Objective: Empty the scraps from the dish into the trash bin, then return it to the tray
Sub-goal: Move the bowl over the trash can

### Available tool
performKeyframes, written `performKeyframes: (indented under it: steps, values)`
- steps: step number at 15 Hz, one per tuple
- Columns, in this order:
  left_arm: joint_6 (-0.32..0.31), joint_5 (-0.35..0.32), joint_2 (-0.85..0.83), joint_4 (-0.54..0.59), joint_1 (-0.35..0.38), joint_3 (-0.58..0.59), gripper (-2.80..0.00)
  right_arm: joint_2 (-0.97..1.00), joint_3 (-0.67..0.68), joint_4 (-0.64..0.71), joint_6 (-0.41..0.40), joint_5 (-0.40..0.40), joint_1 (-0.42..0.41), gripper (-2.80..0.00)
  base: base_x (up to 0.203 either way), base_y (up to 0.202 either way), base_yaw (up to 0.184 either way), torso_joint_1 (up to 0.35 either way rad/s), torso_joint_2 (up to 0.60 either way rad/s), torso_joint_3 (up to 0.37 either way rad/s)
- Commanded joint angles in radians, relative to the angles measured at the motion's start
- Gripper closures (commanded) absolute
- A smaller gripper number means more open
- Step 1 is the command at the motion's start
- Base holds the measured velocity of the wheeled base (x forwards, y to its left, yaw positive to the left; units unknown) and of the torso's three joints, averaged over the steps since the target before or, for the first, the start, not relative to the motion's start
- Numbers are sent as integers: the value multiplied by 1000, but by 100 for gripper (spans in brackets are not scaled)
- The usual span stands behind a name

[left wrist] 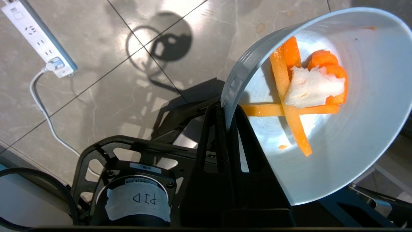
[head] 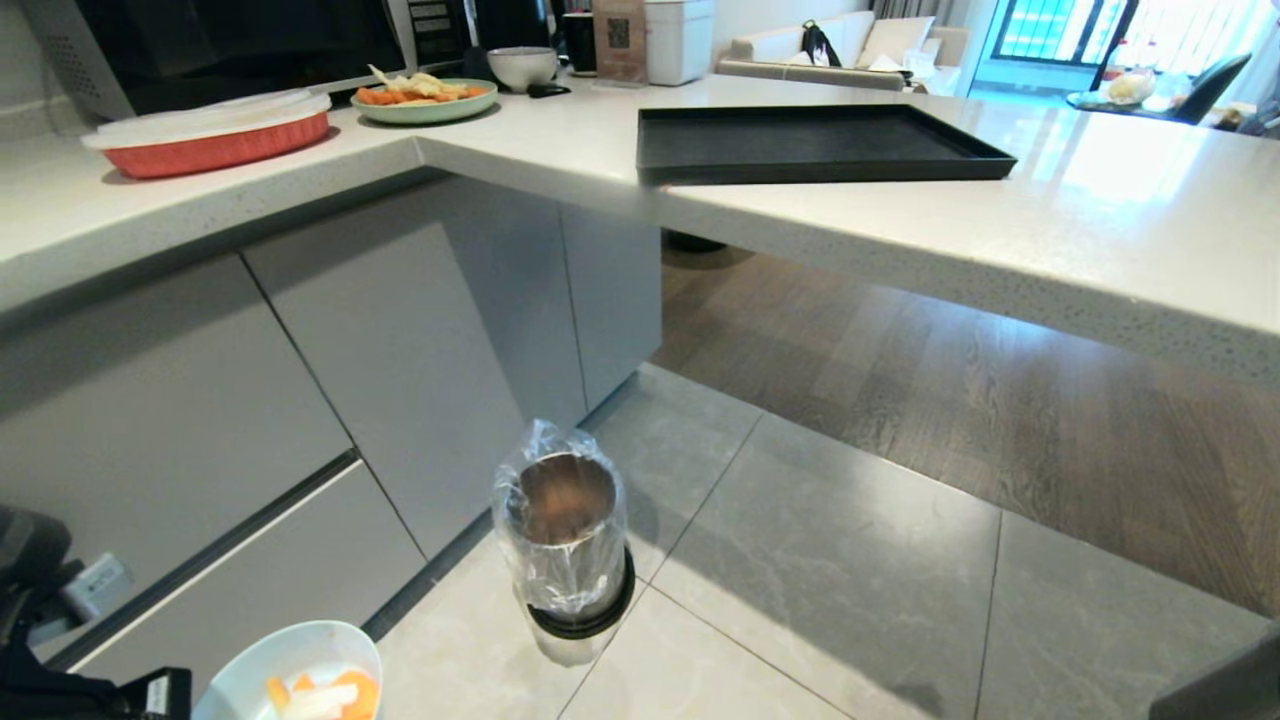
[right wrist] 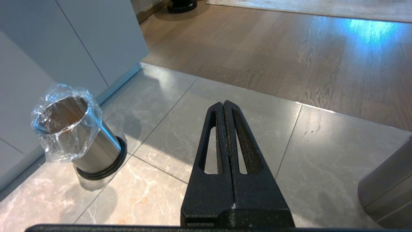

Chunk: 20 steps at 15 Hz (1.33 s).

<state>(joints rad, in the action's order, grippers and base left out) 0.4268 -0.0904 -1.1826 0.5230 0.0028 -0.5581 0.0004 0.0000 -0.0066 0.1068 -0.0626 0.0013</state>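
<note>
In the left wrist view my left gripper [left wrist: 227,111] is shut on the rim of the dish [left wrist: 354,145], a pale blue-white bowl held roughly upright. Orange sticks and a whitish piece, the scraps [left wrist: 309,87], lie inside it. The head view shows the dish [head: 262,655] with its scraps [head: 325,697] at the bottom left, low over the floor and left of the trash bin [head: 565,545]. The bin is steel with a clear bag liner and stands on the tiles. The black tray [head: 810,140] lies bare on the counter. My right gripper [right wrist: 223,104] hangs shut and holds nothing, right of the trash bin [right wrist: 74,135].
Grey cabinets [head: 350,380] stand right behind the bin, under an overhanging counter edge. A green plate of food [head: 425,100], a red dish [head: 210,135] and a white bowl [head: 522,65] sit on the counter. A power strip [left wrist: 38,38] lies on the floor. A larger steel cylinder [right wrist: 389,187] stands at my right.
</note>
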Motion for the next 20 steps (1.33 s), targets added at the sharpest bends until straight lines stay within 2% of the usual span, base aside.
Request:
performKeyframes:
  steps: [1, 5, 8, 12, 20]
  values:
    - [3, 0, 1, 2, 0, 0, 0, 0, 0, -1, 1, 0, 0, 0, 0, 0, 0, 0, 0, 0]
    - [2, -5, 0, 2, -4, -2, 0, 0, 0, -1, 1, 0, 0, 0, 0, 0, 0, 0, 0, 0]
    - [4, 1, 0, 2, -55, 0, 0, 0, 0, -1, 1, 0, 0, 0, 0, 0, 0, 0, 0, 0]
    - [6, 1, -2, 0, -56, -8, 0, 0, 0, -1, 1, 0, 0, 0, 0, 0, 0, 0, 2, -7]
    - [12, 1, -2, -37, -56, -2, 0, 0, 0, -1, 1, 0, 0, 0, 0, 0, 0, 2, 3, -168]
